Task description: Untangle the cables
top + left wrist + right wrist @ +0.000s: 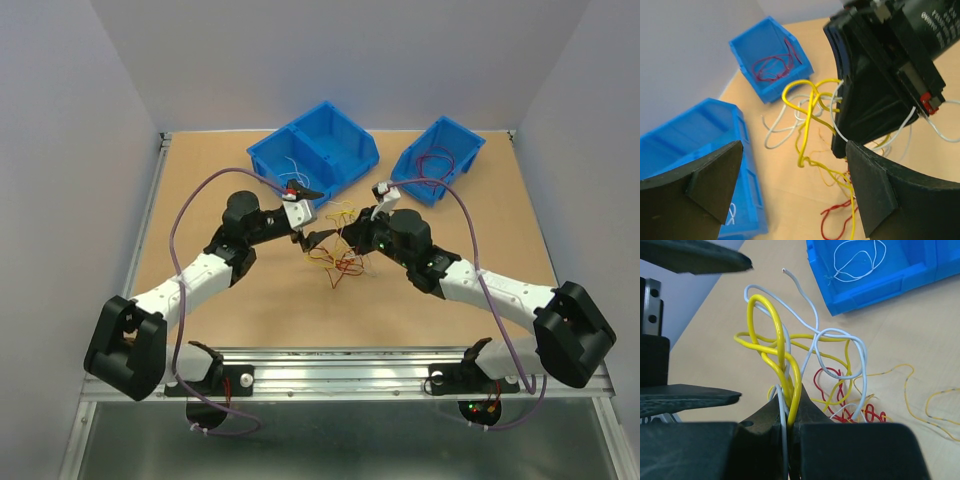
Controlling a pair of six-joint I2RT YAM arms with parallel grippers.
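Now, looped yellow-red-white cables [791, 382] in the clenched right claw [789, 415], left claw [792, 165] agape

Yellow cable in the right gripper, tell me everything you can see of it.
The yellow cable is a glossy, plastic-coated wire. The right gripper is shut on it, with a white cable pinched alongside. Above the fingers it rises into a tall narrow loop, twists around itself, then sends a strand sideways and back down. White wire weaves through its loops. The left wrist view shows it hanging above the table.
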